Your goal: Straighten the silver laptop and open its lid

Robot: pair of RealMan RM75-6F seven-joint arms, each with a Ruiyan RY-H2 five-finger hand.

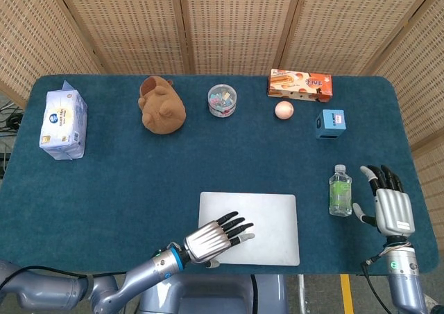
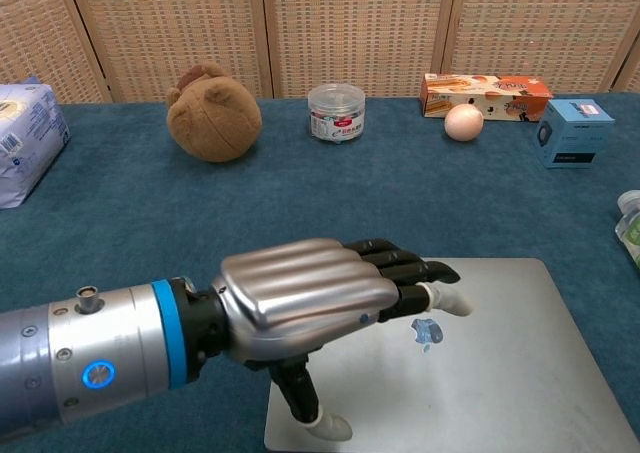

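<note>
My left hand (image 1: 215,238) hovers over the near left part of the closed laptop (image 1: 267,215), fingers (image 2: 400,269) spread wide, holding nothing. The laptop lies square at the table's (image 1: 139,168) front edge, long axis left to right. My right hand (image 1: 392,206) rests open beside the bottle (image 1: 340,190), to its right.

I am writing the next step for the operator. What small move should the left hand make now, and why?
Probably lower the left hand toward the near edge of the silver laptop. The lid looks closed and square to the table edge, and the open hand is over its near-left part, thumb by the front edge.
</note>
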